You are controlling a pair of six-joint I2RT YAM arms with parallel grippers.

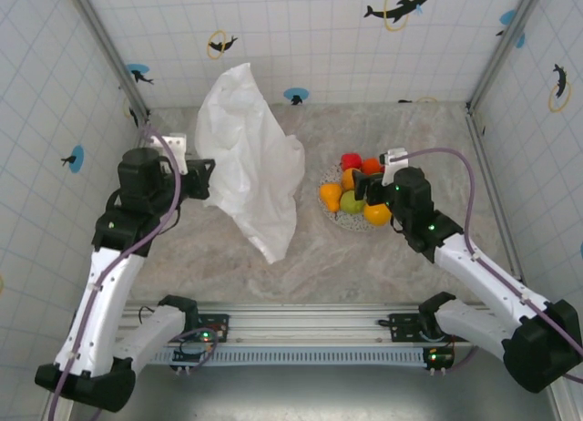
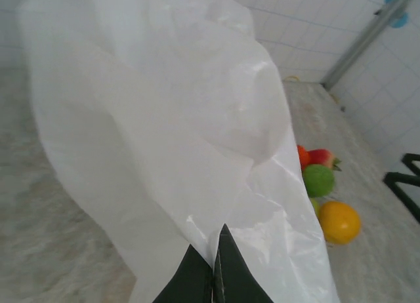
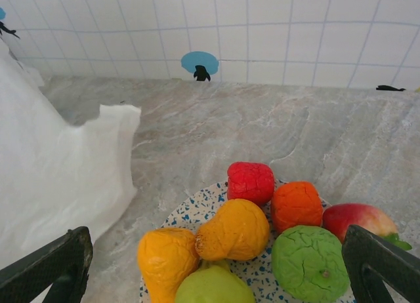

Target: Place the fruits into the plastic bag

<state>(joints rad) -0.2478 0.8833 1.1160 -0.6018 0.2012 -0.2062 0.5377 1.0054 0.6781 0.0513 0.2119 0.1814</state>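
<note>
My left hand (image 1: 204,175) is pinched shut on a fold of the plastic bag (image 1: 250,157). In the left wrist view my two dark fingers (image 2: 197,280) meet at the bottom edge of the frame, with the thin white film caught between them. From there the bag billows up and fills most of that frame. Seen from above, it stands crumpled left of centre. Its top reaches toward the back wall, and its lower corner points at the bottom middle of the picture.

The fruits (image 1: 353,191) are piled right of centre in the overhead view, on a speckled plate (image 3: 187,211) that sits on the counter (image 1: 428,129) just beside the bag. All of them lie outside the bag. In the right wrist view I count seven:
- A red fruit (image 3: 250,181) sits at the back.
- An orange one (image 3: 296,204) is beside it.
- A red apple (image 3: 357,219) is at the right.
- A wrinkled green fruit (image 3: 308,262) lies in front of the apple.
- Two yellow-orange fruits (image 3: 233,229) lie left of the green one.
- A pale green fruit (image 3: 211,284) is at the bottom edge.

My right hand (image 3: 214,250) hangs over the near side of the plate with its fingers spread wide. One black finger (image 3: 56,263) sits in the lower left corner of the frame and the other in the lower right. The pile lies between them, and I see neither finger touching a fruit. The edge of the bag shows at the left of this view, near the plate but apart from it.
</note>
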